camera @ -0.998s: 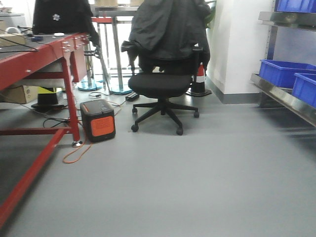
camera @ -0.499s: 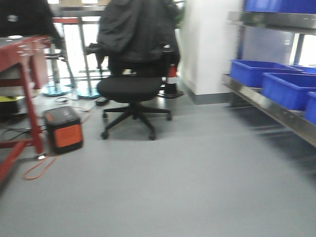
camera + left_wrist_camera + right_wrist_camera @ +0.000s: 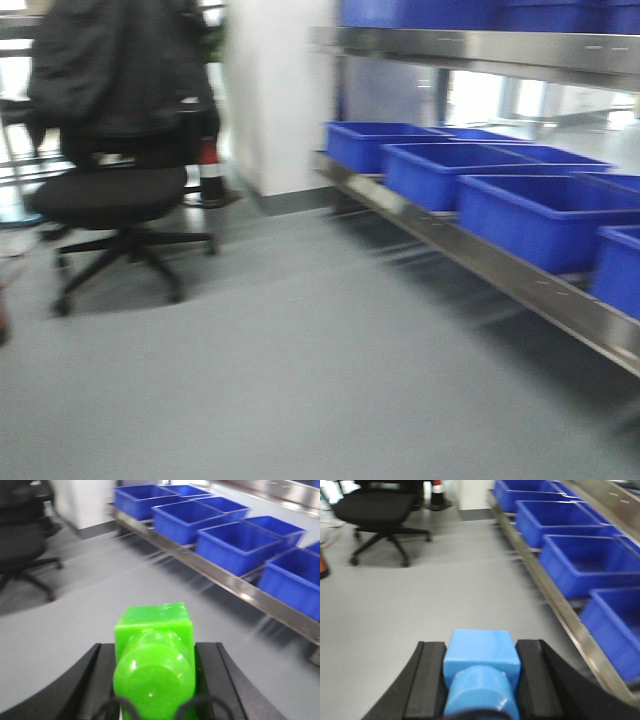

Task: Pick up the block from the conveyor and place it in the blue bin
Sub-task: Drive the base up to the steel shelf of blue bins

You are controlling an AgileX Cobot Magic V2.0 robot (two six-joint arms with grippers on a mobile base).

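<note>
A bright blue block [image 3: 480, 652] with a round stud sits clamped between the black pads of my right gripper [image 3: 481, 660], which is shut on it above the grey floor. My left gripper [image 3: 155, 660] is shut on a bright green block [image 3: 154, 630] of the same shape. Several blue bins [image 3: 530, 215] stand in a row on a low steel shelf at the right; they also show as blue bins [image 3: 235, 542] in the left wrist view and blue bins [image 3: 580, 565] in the right wrist view. The conveyor is out of view.
A black office chair [image 3: 110, 195] draped with a dark jacket stands at the left, with a traffic cone [image 3: 210, 170] and a white pillar [image 3: 270, 90] behind it. A steel shelf rail [image 3: 480, 262] runs along the right, and an upper shelf [image 3: 480, 45] carries more blue bins.
The front view has swung to the right: the red conveyor frame and orange box have slid out at the left, the chair moved left, and the row of blue bins now fills more of the view.
</note>
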